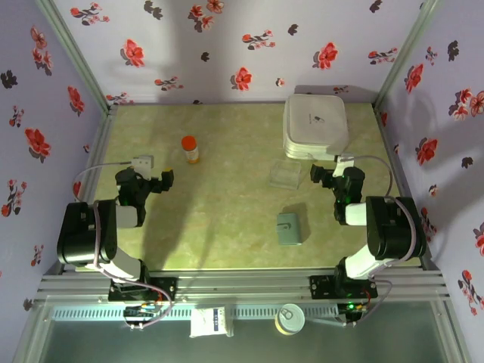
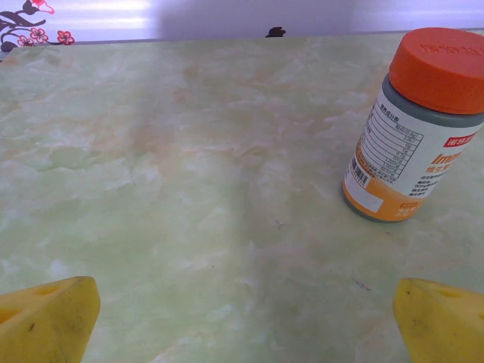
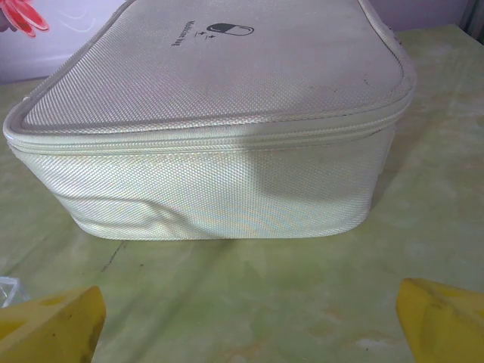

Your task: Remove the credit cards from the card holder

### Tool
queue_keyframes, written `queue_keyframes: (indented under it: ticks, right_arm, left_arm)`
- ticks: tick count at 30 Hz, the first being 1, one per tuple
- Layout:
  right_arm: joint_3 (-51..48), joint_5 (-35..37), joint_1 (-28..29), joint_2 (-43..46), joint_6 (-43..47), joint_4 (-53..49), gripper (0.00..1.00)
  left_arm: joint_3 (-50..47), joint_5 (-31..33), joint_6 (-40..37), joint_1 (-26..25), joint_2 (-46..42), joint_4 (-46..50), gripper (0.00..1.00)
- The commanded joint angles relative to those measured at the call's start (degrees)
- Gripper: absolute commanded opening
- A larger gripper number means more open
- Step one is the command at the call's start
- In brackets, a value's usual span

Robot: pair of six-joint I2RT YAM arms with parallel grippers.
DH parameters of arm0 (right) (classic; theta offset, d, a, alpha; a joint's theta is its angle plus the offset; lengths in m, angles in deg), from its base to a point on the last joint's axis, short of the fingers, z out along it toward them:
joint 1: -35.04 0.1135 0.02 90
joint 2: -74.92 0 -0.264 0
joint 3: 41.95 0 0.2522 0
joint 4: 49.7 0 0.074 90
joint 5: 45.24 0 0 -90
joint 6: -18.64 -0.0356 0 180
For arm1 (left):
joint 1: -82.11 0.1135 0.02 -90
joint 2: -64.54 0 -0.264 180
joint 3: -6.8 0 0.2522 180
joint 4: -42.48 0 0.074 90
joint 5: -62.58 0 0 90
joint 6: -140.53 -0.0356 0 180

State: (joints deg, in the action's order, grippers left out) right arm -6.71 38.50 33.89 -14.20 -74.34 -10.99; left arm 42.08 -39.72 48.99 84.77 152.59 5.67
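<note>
Left gripper (image 1: pixel 162 181) hangs with its yellow fingers (image 2: pixel 49 321) spread wide and nothing between them. An orange-capped pill bottle (image 2: pixel 414 128) stands near it at about 1 o'clock. Right gripper (image 1: pixel 321 175) is equally wide and empty, facing a white zipped pouch (image 3: pixel 219 121) at its 12 o'clock, with a clear plastic square (image 1: pixel 286 174) just beside it at 9 o'clock.

Further out, the card holder (image 1: pixel 289 229) lies flat on the table (image 1: pixel 227 219) at roughly 7 o'clock from the right gripper, well apart from the 2 grippers. It looks folded shut.

By my reading the task has not begun: 0 credit cards are out, presumably tucked inside. Reaching the holder, opening it and drawing the cards out are all left to do.
</note>
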Motion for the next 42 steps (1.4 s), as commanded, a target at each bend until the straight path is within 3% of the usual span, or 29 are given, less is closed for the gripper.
queue_keyframes:
  ticks: [1,35,42]
  right_arm:
    - [-0.8,-0.3,-0.2,-0.4,1.0,1.9,0.99]
    - [-0.4,1.9,-0.2,-0.2,0.5,1.0,0.99]
    - [-0.1,3.6,0.4,5.0,0.6,-3.6,0.99]
  left_arm:
    - [-0.6,-0.9,-0.9,0.6,0.1,-2.5,1.0]
    - [-0.2,1.5,0.1,0.7,0.0,-2.1,1.0]
    - [-0.2,7.6,2.4,0.5,-5.9,2.9,1.0]
